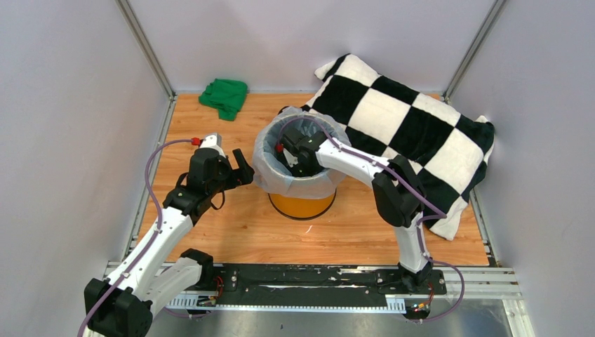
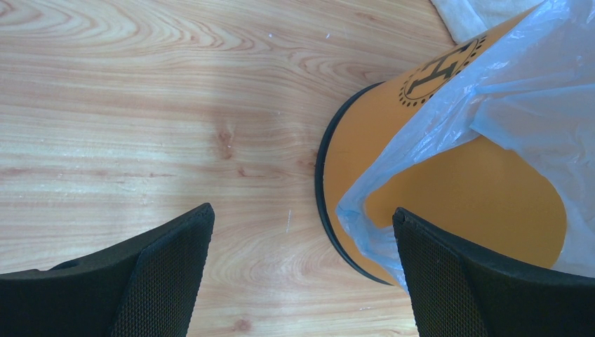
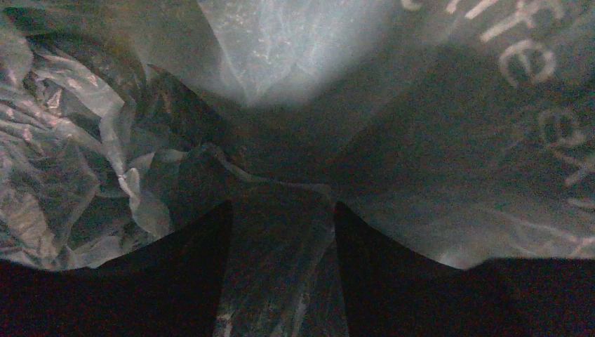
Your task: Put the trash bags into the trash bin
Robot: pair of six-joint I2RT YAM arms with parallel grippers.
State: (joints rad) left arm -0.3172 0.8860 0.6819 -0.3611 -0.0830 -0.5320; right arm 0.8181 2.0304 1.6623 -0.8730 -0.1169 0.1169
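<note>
At the middle of the wooden table stands the trash bin, upright, with the trash bag set inside it as a liner. The bag's mouth is folded out over the rim and hangs partway down the outer wall, leaving the lower orange band and the dark base ring bare.

The right gripper reaches down into the bin. Its wrist view (very dim) shows the jaws partly apart, with crinkled film lying across the gap but not pinched.

The left gripper hovers just beside the bin's left side, well above the wood. Its jaws are spread wide and hold nothing, and the bag's hanging hem sits close to the right-hand finger.

Behind and to the right, the checkered blanket lies against the bin's far side and runs out to the table's right edge. A green cloth sits in the far left corner, well apart from the bin. Bare wood lies to the bin's left and in front of it.
</note>
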